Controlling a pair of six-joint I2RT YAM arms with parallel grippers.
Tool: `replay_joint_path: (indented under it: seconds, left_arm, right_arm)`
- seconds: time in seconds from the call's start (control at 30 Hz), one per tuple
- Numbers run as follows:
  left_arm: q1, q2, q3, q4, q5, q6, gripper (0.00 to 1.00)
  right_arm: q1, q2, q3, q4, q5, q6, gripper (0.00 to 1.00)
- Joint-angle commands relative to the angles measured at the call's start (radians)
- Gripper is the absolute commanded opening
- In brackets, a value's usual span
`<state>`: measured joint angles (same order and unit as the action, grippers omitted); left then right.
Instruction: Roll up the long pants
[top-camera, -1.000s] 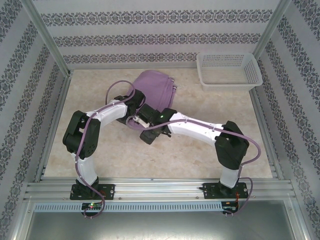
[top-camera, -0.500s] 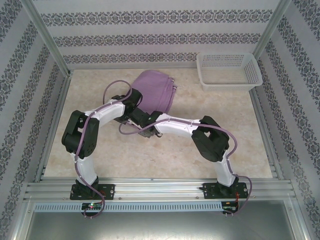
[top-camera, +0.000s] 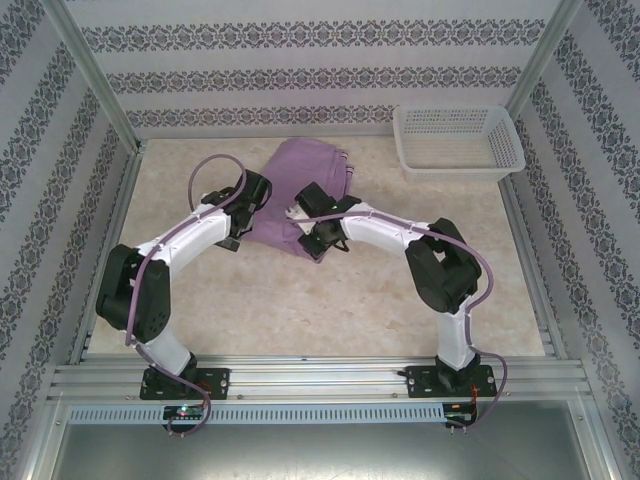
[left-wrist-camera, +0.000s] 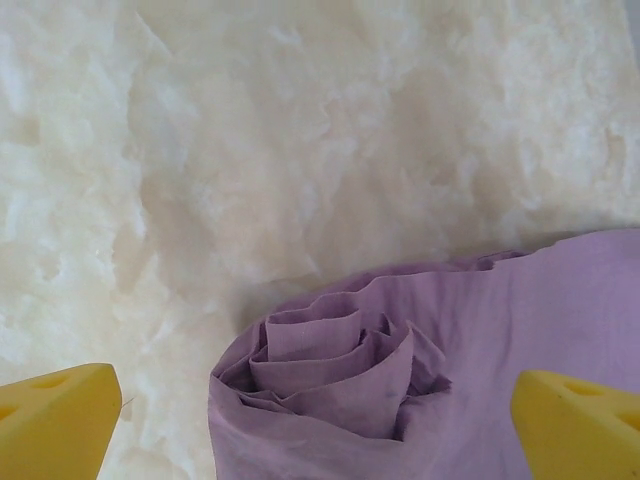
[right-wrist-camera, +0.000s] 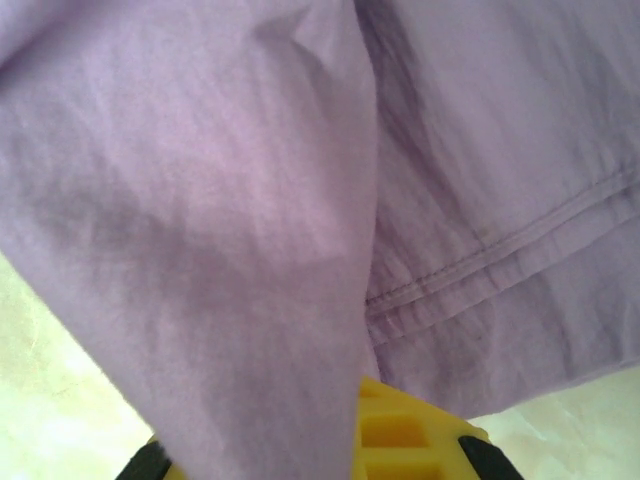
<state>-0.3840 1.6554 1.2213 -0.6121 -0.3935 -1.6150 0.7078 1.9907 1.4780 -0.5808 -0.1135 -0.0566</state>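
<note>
Long pants (top-camera: 300, 180) of lilac fabric are lying at the far middle of the desk (top-camera: 380, 310), with both arms reaching in from the near edge and meeting over them.

In the left wrist view, the left gripper (left-wrist-camera: 320, 425) is standing released, its two yellow fingertips (left-wrist-camera: 55, 420) spread wide at the lower corners. Between them the pants (left-wrist-camera: 480, 330) are showing a rolled end (left-wrist-camera: 330, 370), the layers winding in a loose spiral and facing the camera. Beyond the roll, the pale marbled desk (left-wrist-camera: 300, 130) is lying bare. From above, the left gripper (top-camera: 250, 205) is sitting at the left edge of the garment.

In the right wrist view, the right gripper (right-wrist-camera: 330, 455) is pushing up under a hanging fold of the pants (right-wrist-camera: 230, 250), and one yellow finger (right-wrist-camera: 410, 435) is peeking out beside that fold. The cloth is covering the rest, but this gripper is clenched on the fabric. A double-stitched seam (right-wrist-camera: 500, 255) is running across the flatter cloth to the right. From above, the right gripper (top-camera: 305, 218) is resting over the near part of the garment, close to the left one.

A white mesh basket (top-camera: 458, 165) is sitting at the far right corner, well apart from the pants.
</note>
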Motion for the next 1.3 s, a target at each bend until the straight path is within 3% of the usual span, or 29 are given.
replay_joint_path:
  seconds: [0.0, 0.33, 0.6, 0.77, 0.83, 0.9, 0.93, 0.97, 1.07, 1.13, 1.27]
  left_arm:
    - [0.006, -0.02, -0.028, 0.02, 0.025, 0.009, 1.0]
    - [-0.029, 0.026, -0.092, 0.155, 0.083, -0.044, 1.0]
    - [-0.024, 0.147, 0.055, 0.149, 0.028, 0.024, 1.0]
    - [-0.005, 0.236, 0.14, 0.14, 0.026, 0.068, 1.0]
    - [0.005, 0.259, 0.142, 0.165, 0.045, 0.078, 0.76]
    - [0.014, 0.276, 0.144, 0.157, 0.067, 0.066, 0.26]
    - [0.016, 0.28, 0.143, 0.155, 0.074, 0.064, 0.09]
    - [0.019, 0.285, 0.138, 0.154, 0.082, 0.063, 0.0]
    - [0.023, 0.286, 0.121, 0.162, 0.096, 0.06, 0.0]
    - [0.026, 0.284, 0.113, 0.16, 0.102, 0.053, 0.0]
    - [0.027, 0.284, 0.112, 0.142, 0.12, 0.041, 0.0]
  right_arm:
    - [-0.025, 0.009, 0.067, -0.051, -0.213, 0.083, 0.0]
    - [-0.096, 0.145, 0.238, -0.14, -0.576, 0.228, 0.0]
    - [-0.101, 0.167, 0.238, -0.202, -0.708, 0.215, 0.0]
    - [-0.102, 0.111, 0.154, -0.244, -0.687, 0.166, 0.0]
    - [-0.105, 0.092, 0.128, -0.256, -0.647, 0.147, 0.0]
    - [-0.105, 0.072, 0.107, -0.258, -0.596, 0.138, 0.0]
    - [-0.105, 0.063, 0.103, -0.258, -0.576, 0.136, 0.02]
    - [-0.104, 0.053, 0.099, -0.259, -0.549, 0.133, 0.07]
    - [-0.088, 0.014, 0.094, -0.273, -0.406, 0.124, 0.6]
    - [-0.055, -0.032, 0.077, -0.277, -0.245, 0.112, 0.71]
    - [0.065, -0.165, -0.007, -0.231, 0.101, 0.101, 0.81]
